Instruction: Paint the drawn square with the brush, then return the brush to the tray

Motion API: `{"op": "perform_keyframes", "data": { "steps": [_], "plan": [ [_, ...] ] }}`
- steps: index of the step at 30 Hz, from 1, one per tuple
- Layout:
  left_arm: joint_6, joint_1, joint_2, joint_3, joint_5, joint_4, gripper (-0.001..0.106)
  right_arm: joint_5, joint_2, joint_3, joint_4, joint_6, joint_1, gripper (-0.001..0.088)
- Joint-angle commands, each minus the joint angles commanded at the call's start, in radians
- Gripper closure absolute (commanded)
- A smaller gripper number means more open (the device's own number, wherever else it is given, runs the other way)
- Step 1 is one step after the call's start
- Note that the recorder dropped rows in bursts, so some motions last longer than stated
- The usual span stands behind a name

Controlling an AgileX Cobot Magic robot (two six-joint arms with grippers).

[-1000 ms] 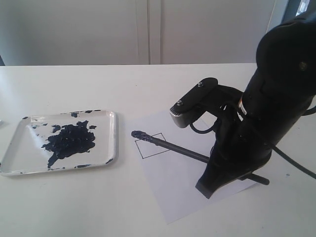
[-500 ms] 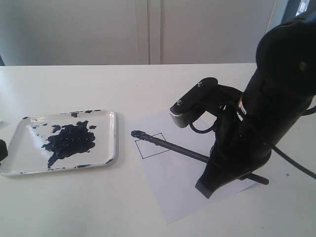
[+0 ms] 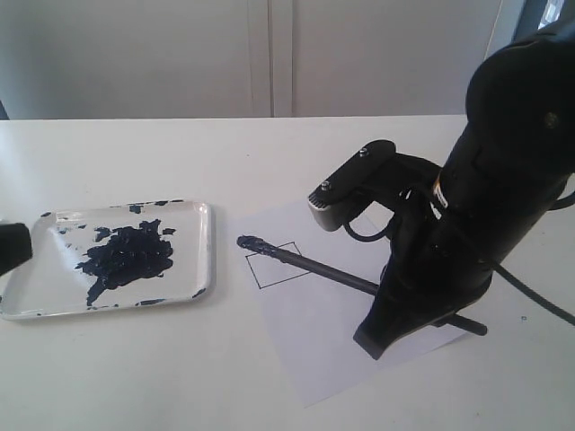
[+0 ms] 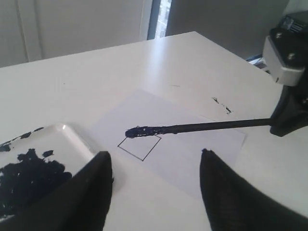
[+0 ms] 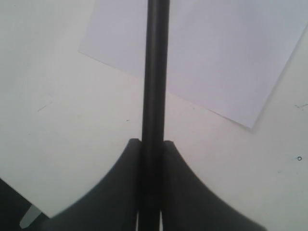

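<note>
The drawn square [image 3: 272,265] is a thin black outline with a white inside on a paper sheet [image 3: 332,341]. My right gripper [image 3: 373,339] is shut on the black brush [image 3: 319,268] partway along its handle, and the right wrist view shows both fingers pressed against the brush [image 5: 155,72]. The paint-soaked tip [image 3: 250,243] lies over the square's far left corner. The tray [image 3: 205,256], with a big navy blotch, sits left of the paper. My left gripper [image 4: 155,153] hovers open and empty near the tray, facing the square [image 4: 139,147].
The paper sheet [image 4: 192,149] lies at an angle on the white table. A few small dark specks [image 4: 221,103] mark the table beyond it. The right arm's bulky black body [image 3: 485,206] stands over the paper's right side. A pale wall runs behind the table.
My left gripper has come into the exterior view at its left edge, beside the tray. The brush and right gripper have barely shifted.
</note>
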Motion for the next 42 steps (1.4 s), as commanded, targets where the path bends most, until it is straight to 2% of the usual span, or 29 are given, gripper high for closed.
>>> {"op": "perform_keyframes", "data": {
  "steps": [5, 9, 15, 20, 23, 28, 34, 36, 42],
  "plan": [
    [0.007, 0.0, 0.126, -0.094, 0.04, 0.099, 0.046, -0.008, -0.002, 0.0, 0.0, 0.0, 0.0, 0.0868],
    [0.012, 0.0, 0.185, -0.115, 0.052, 0.108, 0.046, -0.008, -0.002, 0.0, 0.004, 0.0, 0.0, 0.0868],
    [0.187, -0.002, 0.29, -0.127, 0.029, 0.032, 0.046, -0.008, -0.002, 0.0, 0.008, 0.0, 0.0, 0.0868],
    [0.396, -0.009, 0.401, -0.168, 0.028, -0.131, 0.046, 0.003, -0.002, 0.0, 0.016, 0.004, 0.0, 0.0868],
    [0.478, -0.051, 0.468, -0.204, -0.002, -0.142, 0.046, 0.015, -0.002, 0.0, 0.016, 0.006, 0.0, 0.0868],
    [0.546, -0.159, 0.602, -0.252, -0.113, -0.135, 0.047, 0.031, -0.002, 0.0, 0.016, 0.01, 0.0, 0.0868],
    [0.69, -0.289, 0.781, -0.312, -0.223, -0.137, 0.047, 0.044, -0.002, 0.0, 0.016, 0.01, 0.0, 0.0868],
    [0.699, -0.309, 0.836, -0.34, -0.242, -0.137, 0.047, 0.044, -0.002, 0.0, 0.016, 0.01, 0.0, 0.0868],
    [0.701, -0.311, 0.976, -0.433, -0.265, -0.144, 0.047, 0.076, -0.004, 0.0, 0.016, 0.026, 0.0, 0.0868]
  ]
}}
